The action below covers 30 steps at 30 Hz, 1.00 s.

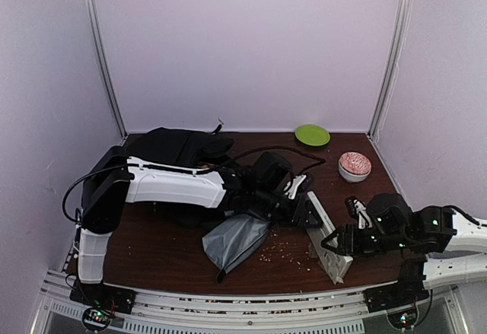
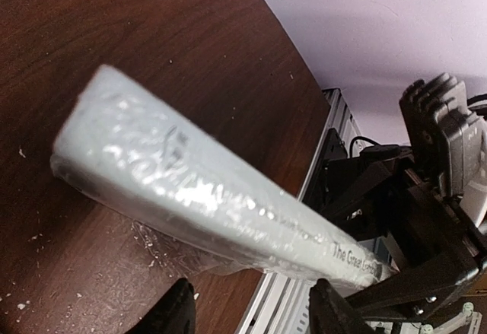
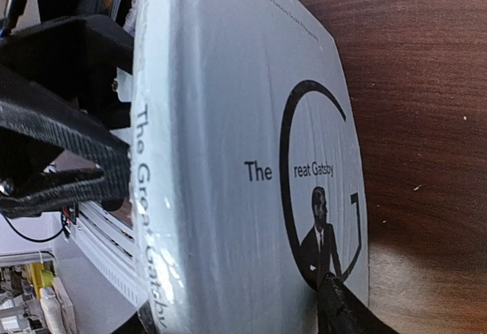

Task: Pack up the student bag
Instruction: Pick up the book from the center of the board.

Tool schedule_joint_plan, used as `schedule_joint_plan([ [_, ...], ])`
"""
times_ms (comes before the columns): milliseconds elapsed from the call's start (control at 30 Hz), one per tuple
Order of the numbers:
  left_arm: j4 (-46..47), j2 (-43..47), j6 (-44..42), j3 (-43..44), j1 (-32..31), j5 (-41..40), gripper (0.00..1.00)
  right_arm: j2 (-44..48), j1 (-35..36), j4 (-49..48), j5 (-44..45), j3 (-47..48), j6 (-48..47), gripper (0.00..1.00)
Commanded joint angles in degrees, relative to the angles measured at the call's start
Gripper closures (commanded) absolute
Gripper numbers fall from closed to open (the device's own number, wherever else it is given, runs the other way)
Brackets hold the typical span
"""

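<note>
Looking across the surface (image 1: pixel 152 250), I find the bag (image 1: pixel 179 147) at about 11 o'clock, behind my left arm (image 1: pixel 175 186). Its long axis seems to run 9 to 3 along the far edge; which way its mouth points I cannot tell. It is black, soft and slumped, with a thin strap (image 1: pixel 218 128) poking up at its 1 o'clock corner. My left jaws stand apart with nothing seen between them, the book (image 2: pixel 190 182) just past their tips. My right jaws are at the book's near end; gripping or not, I cannot tell. The book, grey and film-wrapped, stands on edge, running 11 to 5. Spine and cover read "The Great Gatsby".
</note>
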<state>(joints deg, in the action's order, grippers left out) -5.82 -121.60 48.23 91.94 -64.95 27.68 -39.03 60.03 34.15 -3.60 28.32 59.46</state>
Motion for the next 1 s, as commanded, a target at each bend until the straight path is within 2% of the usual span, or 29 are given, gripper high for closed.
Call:
schedule_joint_plan([
  [0,2.50,-0.83,-1.03,1.44,0.86,0.55,0.48,-0.13,0.27,5.26,1.24,2.53,-3.10,0.47],
  [200,1.35,0.32,-1.14,1.29,1.13,0.39,0.48,-0.46,0.36,6.95,3.72,4.93,-5.71,0.70],
  [400,-3.11,10.01,-2.76,-1.90,2.19,-5.02,0.43,0.86,0.61,5.32,7.46,9.23,-9.93,0.98],
  [533,-7.89,18.78,-3.82,-5.11,2.80,-14.65,0.34,-0.96,1.10,3.95,12.62,13.36,-15.28,1.00],
  [633,-13.48,23.38,-4.57,-4.87,2.82,-22.17,0.30,-4.17,2.74,3.02,19.69,16.98,-19.89,1.00],
  [700,-14.72,26.33,-4.18,-5.32,2.81,-26.28,0.26,-6.71,4.72,1.62,26.06,19.40,-23.57,1.00],
  [867,-15.84,31.67,-2.86,-5.63,2.93,-36.02,0.06,-13.08,8.27,-4.80,44.72,24.14,-35.41,1.00],
  [967,-17.46,32.61,-2.70,-2.88,4.97,-37.04,0.02,-16.25,10.32,-11.74,54.03,25.97,-45.07,1.00],
])
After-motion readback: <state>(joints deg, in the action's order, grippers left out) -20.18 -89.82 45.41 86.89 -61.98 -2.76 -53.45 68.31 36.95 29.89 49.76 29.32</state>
